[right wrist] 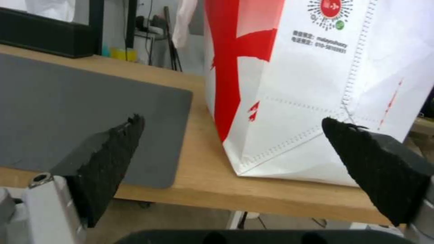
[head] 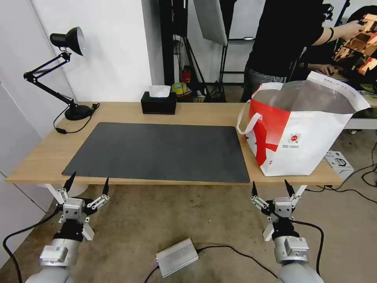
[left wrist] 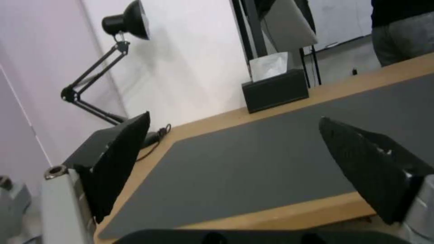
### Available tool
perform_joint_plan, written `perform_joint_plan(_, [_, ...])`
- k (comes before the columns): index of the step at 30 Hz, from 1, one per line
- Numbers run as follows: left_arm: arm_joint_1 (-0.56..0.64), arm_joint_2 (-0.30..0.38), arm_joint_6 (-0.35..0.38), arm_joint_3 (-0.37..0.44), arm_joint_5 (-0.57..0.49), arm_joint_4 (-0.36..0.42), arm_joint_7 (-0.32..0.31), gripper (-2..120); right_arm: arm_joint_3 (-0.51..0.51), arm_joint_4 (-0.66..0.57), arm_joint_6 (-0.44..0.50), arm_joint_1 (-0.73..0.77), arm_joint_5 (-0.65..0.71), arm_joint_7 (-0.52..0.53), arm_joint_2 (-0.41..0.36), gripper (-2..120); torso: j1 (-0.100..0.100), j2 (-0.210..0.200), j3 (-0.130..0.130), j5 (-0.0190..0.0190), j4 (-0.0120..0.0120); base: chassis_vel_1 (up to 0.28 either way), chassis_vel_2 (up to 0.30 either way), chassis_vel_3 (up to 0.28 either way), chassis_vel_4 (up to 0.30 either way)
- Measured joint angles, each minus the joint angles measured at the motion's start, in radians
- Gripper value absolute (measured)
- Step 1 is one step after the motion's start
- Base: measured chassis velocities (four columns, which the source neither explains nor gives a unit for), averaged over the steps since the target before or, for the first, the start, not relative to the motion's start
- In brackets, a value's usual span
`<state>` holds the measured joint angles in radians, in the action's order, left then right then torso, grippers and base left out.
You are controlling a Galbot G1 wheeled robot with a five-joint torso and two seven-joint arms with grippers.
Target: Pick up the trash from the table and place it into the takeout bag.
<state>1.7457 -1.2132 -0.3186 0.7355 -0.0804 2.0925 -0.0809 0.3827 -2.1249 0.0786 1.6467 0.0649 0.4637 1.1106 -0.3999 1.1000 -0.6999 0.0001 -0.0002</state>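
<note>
A long light-wood desk (head: 188, 112) is seen from above, with a large dark grey mat (head: 157, 151) laid across its middle. No bowl or cup lies on the mat or on the bare wood around it. The takeout bag (head: 302, 129), red and white with a silver lining, stands upright at the desk's right end, just beside the mat, its mouth gaping and one white strap handle (head: 247, 122) hanging toward the mat. A black tissue box (head: 158, 103) sits at the far edge, and a black desk lamp (head: 66, 70) stands at the far left corner.

Both arms are held low in front of the near edge, off the desk. The left tool (head: 87, 184) is spread wide and grasps nothing, below the mat's near left corner. The right tool (head: 271, 188) is likewise spread and bare, below the bag's near bottom corner.

The trash is judged to be inside the bag, though its contents are hidden by the bag's walls, so this cannot be confirmed.

Risks from here are judged small. The right tool sits close to the bag, so an upward sweep could catch the wall or the hanging strap and tip the soft bag, spilling what it holds. A raised arm could also strike the desk's near edge.
</note>
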Motion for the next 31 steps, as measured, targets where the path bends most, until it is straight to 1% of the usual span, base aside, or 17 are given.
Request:
perform_joint_plan(2, [0.004,-0.006,-0.003,-0.004,0.005,0.001,-0.005,100,0.003,-0.002,-0.001,0.002,0.001,-0.001,0.0,100,0.0,0.0,0.0,0.0,-0.0001,0.0,0.0,0.0,0.0])
perform_joint_plan(10, [0.03,-0.066,-0.042,-0.039,0.041,-0.002,-0.025,100,0.015,-0.012,-0.006,0.017,0.004,-0.008,0.007,100,0.0,0.0,0.0,-0.0002,0.0001,0.0,0.0,0.0,0.0])
perform_joint_plan(20, [0.037,-0.099,-0.065,-0.046,0.058,-0.016,-0.034,100,0.016,-0.013,-0.009,0.033,0.004,-0.015,0.021,100,0.0,0.0,0.0,-0.0001,0.0001,0.0,0.0,0.0,0.0])
perform_joint_plan(31, [0.032,-0.13,-0.072,-0.055,0.081,-0.021,-0.043,100,0.018,-0.005,-0.005,0.058,0.01,-0.011,0.03,100,0.0,0.0,0.0,-0.0001,0.0001,0.0,0.0,0.0,0.0])
